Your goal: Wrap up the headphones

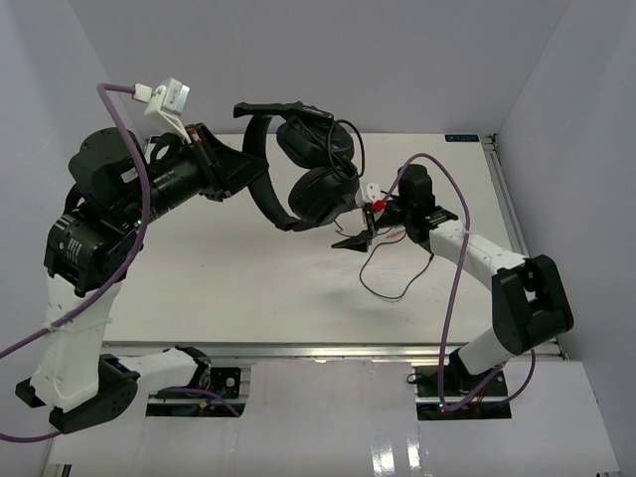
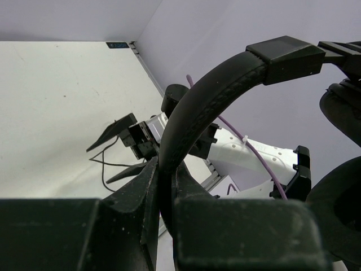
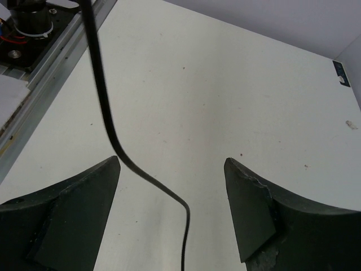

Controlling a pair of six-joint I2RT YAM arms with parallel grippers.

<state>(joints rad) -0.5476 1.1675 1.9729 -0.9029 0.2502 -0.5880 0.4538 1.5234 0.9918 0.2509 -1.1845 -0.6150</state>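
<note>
The black headphones [image 1: 316, 167] hang in the air above the table's back middle. My left gripper [image 1: 248, 164] is shut on their arched headband [image 2: 210, 100], which runs up from between its jaws [image 2: 163, 172]. The two padded earcups [image 1: 320, 194] hang close together to the gripper's right. The thin black cord [image 1: 393, 283] drops from the earcups and loops on the table. My right gripper [image 1: 363, 221] is open beside the lower earcup, next to a reddish plug [image 1: 378, 205]. In the right wrist view the cord [image 3: 104, 96] passes between the open jaws [image 3: 172, 164], untouched.
White walls close in the table at the back and both sides. A metal rail [image 1: 509, 204] runs along the right edge, and another [image 3: 51, 62] along the near edge. Purple arm cables [image 1: 452, 288] hang by both arms. The right arm [image 2: 254, 158] shows behind the headband.
</note>
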